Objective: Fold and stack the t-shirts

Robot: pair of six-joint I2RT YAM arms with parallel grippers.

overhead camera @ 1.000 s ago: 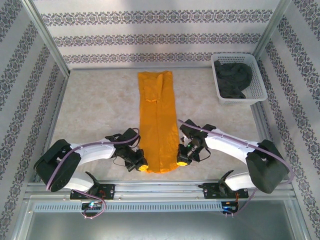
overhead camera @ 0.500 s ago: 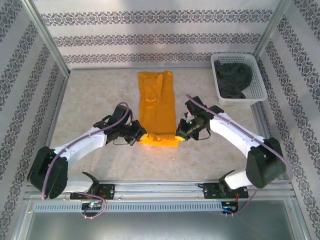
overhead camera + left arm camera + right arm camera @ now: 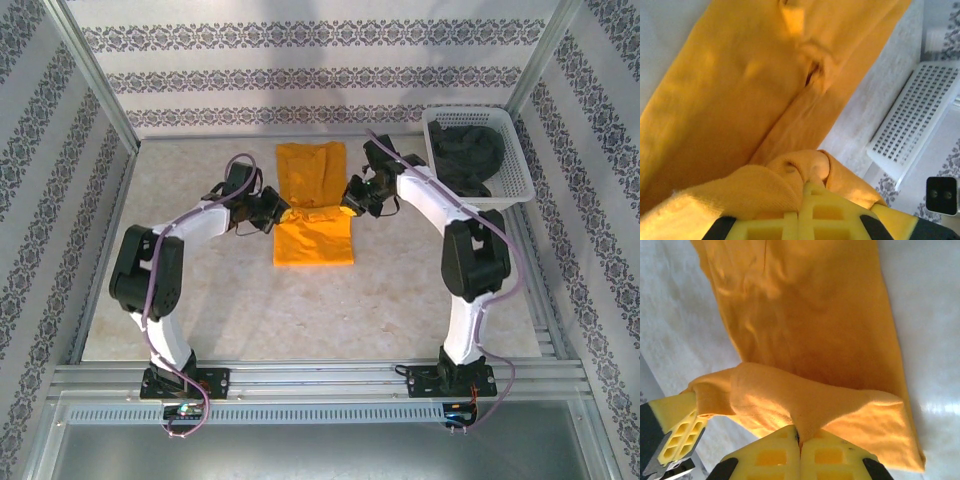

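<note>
Mustard t-shirt (image 3: 312,215): mid table (image 3: 200,290), long axis near-far, near part doubled over.
Left jaws: clamped on its left hem corner.
Right jaws: pinching its right hem corner, level with the left.
Collar end: far of both jaws.
Charcoal t-shirt (image 3: 465,155): far-right basket (image 3: 515,185).

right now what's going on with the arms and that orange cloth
Both arms are folding the mustard-orange t-shirt on the table. The left gripper and the right gripper are each shut on a corner of its hem, holding it over the shirt's middle, so the near part lies doubled. The dark grey t-shirt sits in the white basket at the far right corner.
</note>
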